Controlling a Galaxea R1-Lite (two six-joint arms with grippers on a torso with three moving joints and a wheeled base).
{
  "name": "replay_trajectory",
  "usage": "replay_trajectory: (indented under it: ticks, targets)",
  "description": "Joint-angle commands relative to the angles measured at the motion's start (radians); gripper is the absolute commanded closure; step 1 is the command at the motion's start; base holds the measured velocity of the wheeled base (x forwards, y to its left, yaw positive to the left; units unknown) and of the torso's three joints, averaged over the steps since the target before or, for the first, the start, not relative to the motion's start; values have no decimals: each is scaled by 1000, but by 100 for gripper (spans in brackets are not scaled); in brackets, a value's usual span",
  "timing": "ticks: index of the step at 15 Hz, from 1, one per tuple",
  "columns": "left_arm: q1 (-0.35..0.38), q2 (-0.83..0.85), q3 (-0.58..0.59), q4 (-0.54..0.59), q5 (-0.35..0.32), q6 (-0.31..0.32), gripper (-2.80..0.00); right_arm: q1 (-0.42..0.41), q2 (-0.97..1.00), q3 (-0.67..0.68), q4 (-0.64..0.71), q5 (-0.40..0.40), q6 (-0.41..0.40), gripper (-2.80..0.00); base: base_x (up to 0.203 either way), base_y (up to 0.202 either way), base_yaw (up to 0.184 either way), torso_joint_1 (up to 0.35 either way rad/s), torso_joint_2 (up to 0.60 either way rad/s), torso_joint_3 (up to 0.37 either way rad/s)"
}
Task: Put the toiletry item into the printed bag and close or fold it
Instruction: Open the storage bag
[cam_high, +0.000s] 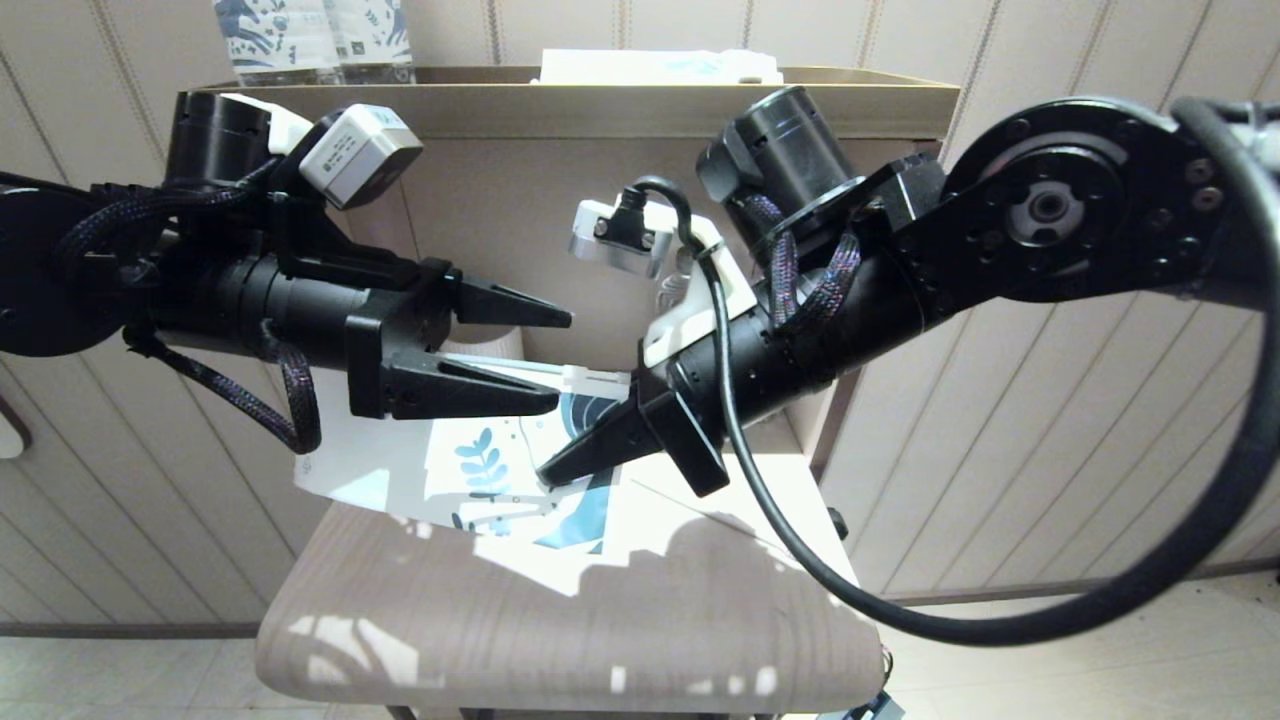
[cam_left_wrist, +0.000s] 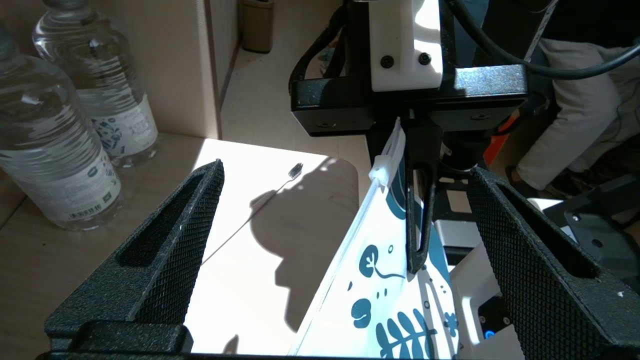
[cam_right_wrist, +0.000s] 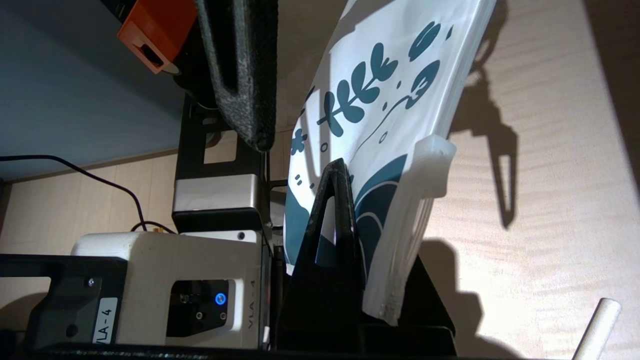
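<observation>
The printed bag (cam_high: 480, 470), white with dark blue leaves, is lifted off the table by one end, with my right gripper (cam_high: 548, 472) shut on its printed end. In the right wrist view the black fingertips (cam_right_wrist: 336, 175) pinch the bag (cam_right_wrist: 385, 85) beside its white zip slider (cam_right_wrist: 431, 165). My left gripper (cam_left_wrist: 345, 170) is open, level with the bag's zip edge (cam_left_wrist: 350, 240), which stands between its fingers untouched. The toiletry item, a thin toothbrush (cam_left_wrist: 296, 170), lies on the sunlit table beyond the left fingers. Its pale handle end (cam_right_wrist: 597, 330) shows in the right wrist view.
Two water bottles (cam_left_wrist: 50, 150) (cam_left_wrist: 117, 110) stand on the table beside the left gripper. A beige box wall (cam_high: 560, 100) with a white item (cam_high: 660, 65) inside rises behind both arms. The table's rounded front edge (cam_high: 560, 640) is near me.
</observation>
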Motion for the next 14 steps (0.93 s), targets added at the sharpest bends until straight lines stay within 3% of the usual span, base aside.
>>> replay_trajectory:
  ticks: [1,2,14]
  targets:
    - [-1,-9,2,1,-7,2,-280,3,0,0,2,4,0,0,0,0,0,0,0,0]
    - [-1,-11,9,1,-8,6,0,3,0,0,1,4,0,0,0,0,0,0,0,0]
    - [-24,-34,27,4,-15,11,0,-2,12,0,-28,2,9,0,0,0,0,0,0,0]
